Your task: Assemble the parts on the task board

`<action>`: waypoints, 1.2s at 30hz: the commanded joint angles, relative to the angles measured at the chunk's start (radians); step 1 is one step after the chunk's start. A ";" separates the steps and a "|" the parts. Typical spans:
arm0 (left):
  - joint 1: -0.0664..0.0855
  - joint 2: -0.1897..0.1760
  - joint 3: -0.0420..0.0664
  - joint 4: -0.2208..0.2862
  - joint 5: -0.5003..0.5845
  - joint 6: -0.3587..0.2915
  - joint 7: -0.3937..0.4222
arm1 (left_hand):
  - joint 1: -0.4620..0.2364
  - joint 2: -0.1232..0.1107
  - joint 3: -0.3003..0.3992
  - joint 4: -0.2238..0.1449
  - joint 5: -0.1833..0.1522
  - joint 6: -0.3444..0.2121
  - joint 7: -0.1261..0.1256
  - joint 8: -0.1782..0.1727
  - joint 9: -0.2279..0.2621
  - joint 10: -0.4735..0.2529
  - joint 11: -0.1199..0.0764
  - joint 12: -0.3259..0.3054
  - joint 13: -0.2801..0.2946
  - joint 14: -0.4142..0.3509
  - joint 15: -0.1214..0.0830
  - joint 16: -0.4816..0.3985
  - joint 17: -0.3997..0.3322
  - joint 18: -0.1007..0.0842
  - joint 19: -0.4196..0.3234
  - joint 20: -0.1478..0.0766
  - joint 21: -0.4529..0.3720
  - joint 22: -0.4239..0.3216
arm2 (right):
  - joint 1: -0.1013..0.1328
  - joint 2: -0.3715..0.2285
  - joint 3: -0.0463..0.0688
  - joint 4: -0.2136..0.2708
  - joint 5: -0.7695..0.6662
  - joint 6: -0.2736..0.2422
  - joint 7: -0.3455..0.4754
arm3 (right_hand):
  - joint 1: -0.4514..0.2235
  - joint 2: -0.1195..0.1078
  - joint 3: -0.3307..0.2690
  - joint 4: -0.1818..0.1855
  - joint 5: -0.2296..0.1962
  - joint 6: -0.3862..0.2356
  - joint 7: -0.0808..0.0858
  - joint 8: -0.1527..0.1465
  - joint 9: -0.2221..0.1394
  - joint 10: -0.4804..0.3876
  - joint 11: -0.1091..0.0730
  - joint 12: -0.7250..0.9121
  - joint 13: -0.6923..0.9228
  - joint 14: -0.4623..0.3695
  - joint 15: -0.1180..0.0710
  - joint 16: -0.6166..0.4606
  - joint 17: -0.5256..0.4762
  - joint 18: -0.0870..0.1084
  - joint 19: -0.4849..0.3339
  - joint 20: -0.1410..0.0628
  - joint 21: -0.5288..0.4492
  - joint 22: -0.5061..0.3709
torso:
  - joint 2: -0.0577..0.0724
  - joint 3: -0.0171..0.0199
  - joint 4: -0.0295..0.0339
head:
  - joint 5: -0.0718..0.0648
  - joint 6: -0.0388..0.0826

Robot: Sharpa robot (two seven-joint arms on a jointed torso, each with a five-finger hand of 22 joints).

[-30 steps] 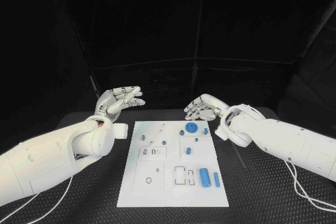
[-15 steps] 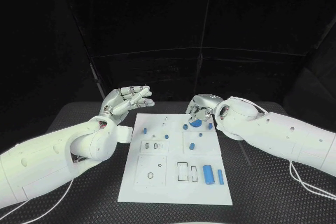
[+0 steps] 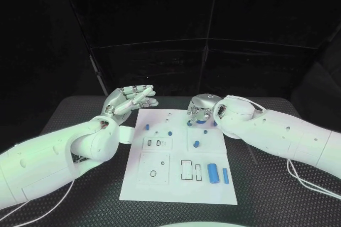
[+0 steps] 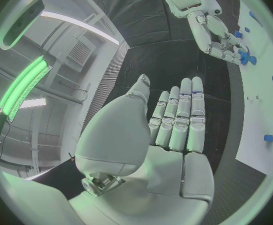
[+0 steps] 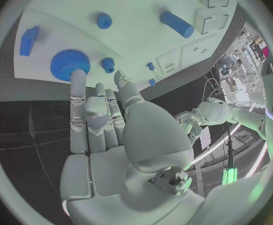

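Your right hand [image 3: 201, 109] has dropped onto the blue gear [image 5: 69, 64] at the task board's [image 3: 178, 187] far edge, fingers apart, empty; left hand [image 3: 128, 101] open too.

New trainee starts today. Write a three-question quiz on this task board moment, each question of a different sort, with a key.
1. True or false: the left hand holds a blue part.
2. Which hand is over the blue gear? A) left B) right C) neither
3. Fill in: the long blue cylinder lies on the task board near its ____ edge (near or far from the robot).

Key
1. False: its fingers are spread and it holds nothing.
2. B: the right hand reaches over the gear, fingers extended toward it.
3. Near.
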 commanded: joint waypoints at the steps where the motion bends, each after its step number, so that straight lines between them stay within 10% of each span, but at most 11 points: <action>1: 0.001 0.002 0.001 0.001 -0.007 0.015 -0.002 | 0.000 0.008 -0.004 -0.001 -0.001 0.000 0.006 -0.005 -0.001 -0.004 0.006 -0.004 -0.002 -0.006 0.000 -0.005 0.001 0.005 0.001 0.005 -0.006 -0.002 | 0.003 0.008 0.001 -0.006 -0.015 0.038 0.015 | -0.006 0.005 0.010 0.000 0.003 -0.007 -0.002 -0.005 0.001 -0.003 0.000 0.001 0.001 0.042 0.001 0.025 0.028 0.020 -0.010 -0.002 0.012 0.006 | 0.008 -0.0004 0.0014 | 0.001 -0.001; 36: 0.000 0.005 0.001 -0.013 -0.007 0.012 -0.005 | -0.002 0.011 -0.008 -0.003 -0.001 -0.003 0.009 -0.010 -0.001 -0.008 0.008 -0.009 -0.002 -0.003 0.001 -0.009 0.004 0.005 0.004 0.006 -0.010 -0.004 | 0.002 0.044 0.000 -0.054 -0.015 0.106 0.029 | 0.021 0.018 0.078 -0.003 0.002 0.022 0.001 -0.004 0.000 0.010 0.001 -0.002 -0.002 0.047 0.003 0.168 0.180 0.002 0.014 0.002 0.163 0.171 | 0.008 0.0008 0.0110 | 0.001 -0.028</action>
